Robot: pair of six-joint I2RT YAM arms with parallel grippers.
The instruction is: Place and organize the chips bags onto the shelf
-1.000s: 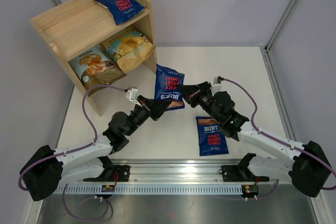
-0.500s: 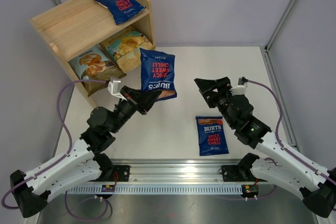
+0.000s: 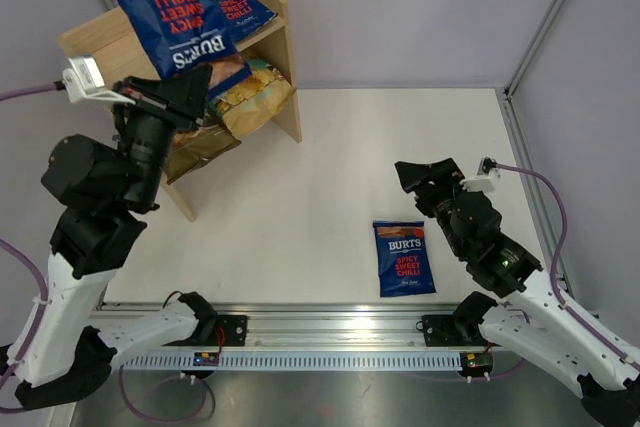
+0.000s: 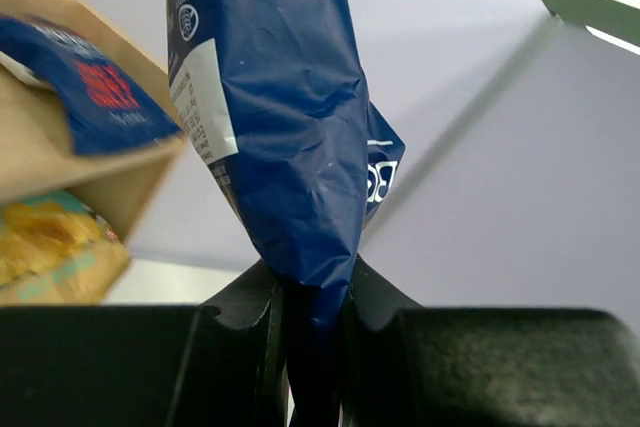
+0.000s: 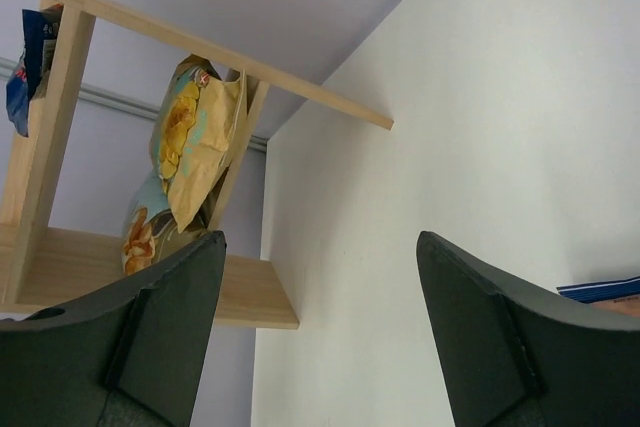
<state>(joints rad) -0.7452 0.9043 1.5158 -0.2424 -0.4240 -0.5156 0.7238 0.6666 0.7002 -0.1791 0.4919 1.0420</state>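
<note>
While the left end effector [image 4: 312, 319] is clenched on one end of a dark blue chilli bag [image 3: 172, 15], the bag stands up from its fingers. Seen from above, it overlaps the top of the wooden shelf [image 3: 290, 87]; whether it touches the wood I cannot tell. A second blue bag [image 3: 236, 2] lies on the top tier just beside it, toward the right end. In the lower tier a tan-yellow bag [image 3: 256, 95] leans by the right side panel, and a pale blue-olive bag [image 3: 196, 143] beside it is mostly hidden by the left arm. A third blue bag [image 3: 404, 258] lies flat on the counter [image 3: 330, 167], label up, near the right end effector [image 3: 424, 175], whose jaws stand wide apart, released, with nothing between them.
</note>
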